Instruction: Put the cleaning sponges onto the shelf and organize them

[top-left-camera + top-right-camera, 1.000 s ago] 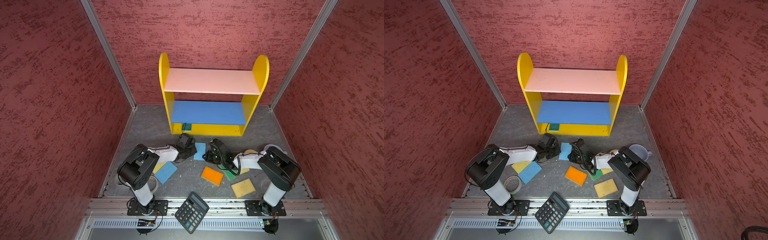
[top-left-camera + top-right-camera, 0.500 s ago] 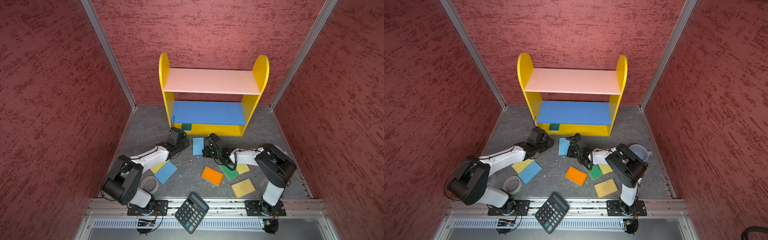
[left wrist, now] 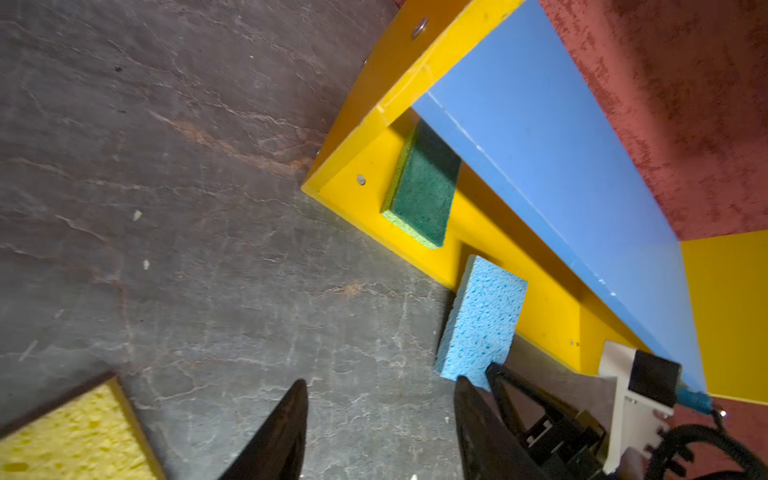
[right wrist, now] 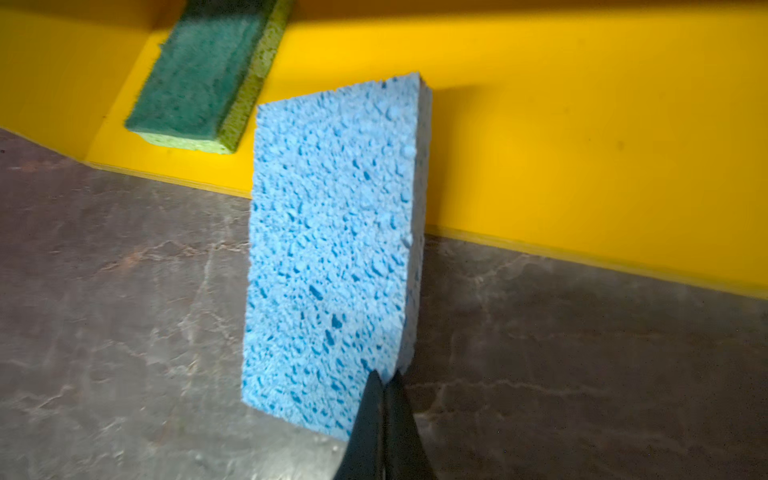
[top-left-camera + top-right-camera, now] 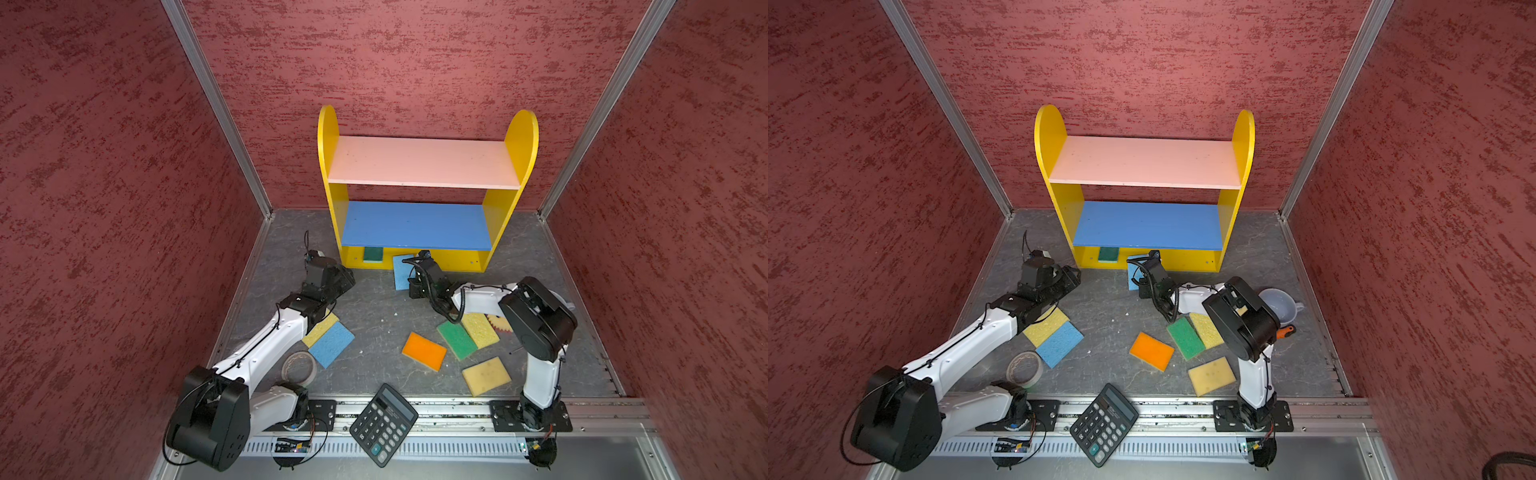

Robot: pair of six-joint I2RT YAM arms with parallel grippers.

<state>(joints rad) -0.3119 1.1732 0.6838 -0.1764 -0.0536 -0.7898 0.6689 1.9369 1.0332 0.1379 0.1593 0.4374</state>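
Note:
The shelf (image 5: 521, 137) (image 5: 1144, 160) stands at the back wall. A green sponge (image 5: 372, 254) (image 3: 424, 195) (image 4: 199, 95) lies on its yellow bottom board. My right gripper (image 5: 411, 286) (image 4: 386, 376) is shut on the near corner of a blue sponge (image 5: 402, 270) (image 3: 482, 320) (image 4: 332, 249), whose far end reaches over the bottom board's front edge. My left gripper (image 5: 349, 277) (image 3: 382, 386) hangs open over bare floor near the shelf's left front corner. Loose on the floor lie yellow (image 5: 322, 328), blue (image 5: 332, 343), orange (image 5: 424, 350), green (image 5: 457, 338) and two more yellow sponges (image 5: 486, 376).
A black calculator (image 5: 383, 424) leans on the front rail. A tape roll (image 5: 298, 365) lies beside the left arm. A white cup (image 5: 1277, 305) sits behind the right arm. Red walls close in on three sides.
The right gripper has carried the blue sponge away from the floor's middle up to the shelf's bottom board. The left gripper has swung left toward the shelf corner and its jaws have opened.

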